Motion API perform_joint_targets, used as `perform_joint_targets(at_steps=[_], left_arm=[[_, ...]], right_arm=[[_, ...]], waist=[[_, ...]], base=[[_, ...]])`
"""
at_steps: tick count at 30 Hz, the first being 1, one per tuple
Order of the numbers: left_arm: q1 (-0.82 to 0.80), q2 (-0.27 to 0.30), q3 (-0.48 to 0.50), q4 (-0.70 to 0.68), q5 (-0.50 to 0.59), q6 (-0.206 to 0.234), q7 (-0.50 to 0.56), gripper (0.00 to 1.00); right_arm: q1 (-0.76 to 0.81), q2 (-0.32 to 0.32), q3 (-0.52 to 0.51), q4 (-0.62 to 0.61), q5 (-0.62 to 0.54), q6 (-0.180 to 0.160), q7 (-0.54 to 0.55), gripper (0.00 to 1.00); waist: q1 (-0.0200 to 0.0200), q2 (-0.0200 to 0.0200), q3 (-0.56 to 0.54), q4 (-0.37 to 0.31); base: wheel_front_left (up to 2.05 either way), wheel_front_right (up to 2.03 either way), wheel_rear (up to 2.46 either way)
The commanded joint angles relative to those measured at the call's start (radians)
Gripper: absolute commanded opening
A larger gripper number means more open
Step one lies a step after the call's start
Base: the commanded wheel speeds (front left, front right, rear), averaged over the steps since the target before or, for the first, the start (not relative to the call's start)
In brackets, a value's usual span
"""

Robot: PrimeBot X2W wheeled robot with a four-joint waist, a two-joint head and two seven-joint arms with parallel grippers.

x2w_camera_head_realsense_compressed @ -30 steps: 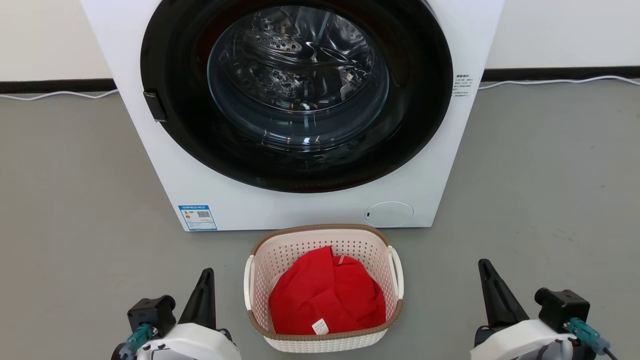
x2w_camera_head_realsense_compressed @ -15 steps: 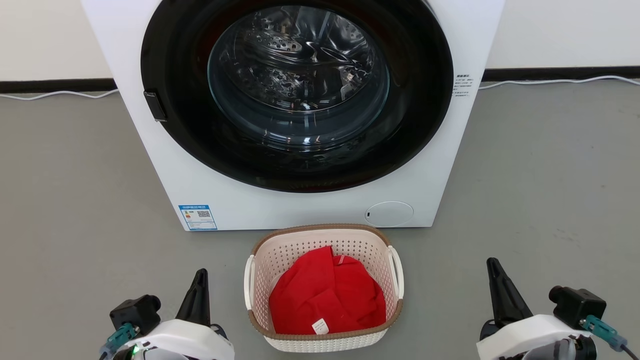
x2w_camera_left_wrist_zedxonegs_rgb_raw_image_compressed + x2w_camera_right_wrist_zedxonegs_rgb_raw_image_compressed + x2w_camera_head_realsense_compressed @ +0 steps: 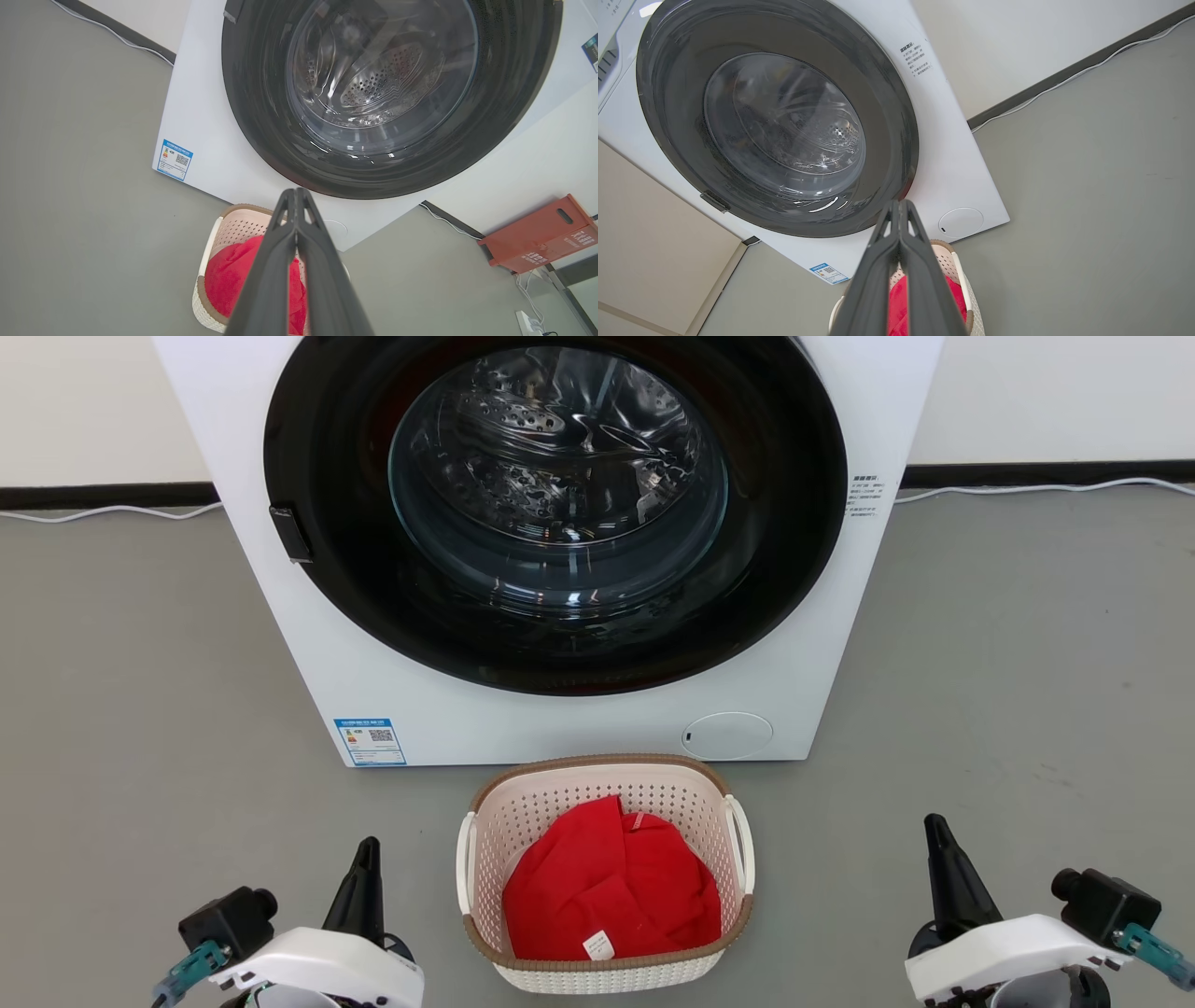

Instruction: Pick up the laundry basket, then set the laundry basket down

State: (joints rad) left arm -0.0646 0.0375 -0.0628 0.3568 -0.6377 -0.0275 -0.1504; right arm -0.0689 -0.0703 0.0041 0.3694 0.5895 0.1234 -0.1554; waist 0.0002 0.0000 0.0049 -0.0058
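The laundry basket (image 3: 603,963) is small, cream-white and perforated, with a brown rim and white loop handles on both sides. It stands on the grey floor just in front of the washing machine, with a red cloth (image 3: 611,891) inside. My left gripper (image 3: 366,851) is shut and empty, on the floor side to the basket's left, apart from it. On the basket's right my right gripper (image 3: 934,829) is shut too, farther off. Each wrist view has its shut gripper (image 3: 296,192) (image 3: 899,203) in front of the basket (image 3: 208,261) (image 3: 959,270).
A white front-loading washing machine (image 3: 523,719) with a closed dark round door (image 3: 556,513) rises right behind the basket. A white cable (image 3: 1036,488) runs along the wall base. An orange-red box (image 3: 537,235) lies by the wall. Bare grey floor spreads to both sides.
Both grippers have turned almost in place in the head view, still away from the basket. The basket and cloth have stayed put.
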Motion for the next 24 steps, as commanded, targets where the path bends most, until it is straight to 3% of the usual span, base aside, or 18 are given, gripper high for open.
perform_joint_targets(at_steps=[1, 24], left_arm=[[-0.034, 0.006, 0.017, -0.032, -0.03, -0.009, 0.003, 0.0], [-0.036, 0.008, 0.058, -0.052, -0.27, -0.033, 0.069, 0.0]], right_arm=[[-0.034, -0.003, -0.002, -0.032, 0.029, 0.002, 0.009, 0.0], [-0.035, 0.003, -0.031, -0.055, 0.281, 0.003, 0.076, 0.0]], waist=[[-0.0002, 0.0, 0.0, 0.0], [-0.0002, 0.0, 0.0, 0.002]], base=[[0.0, 0.0, 0.0], [0.0, 0.0, 0.0]])
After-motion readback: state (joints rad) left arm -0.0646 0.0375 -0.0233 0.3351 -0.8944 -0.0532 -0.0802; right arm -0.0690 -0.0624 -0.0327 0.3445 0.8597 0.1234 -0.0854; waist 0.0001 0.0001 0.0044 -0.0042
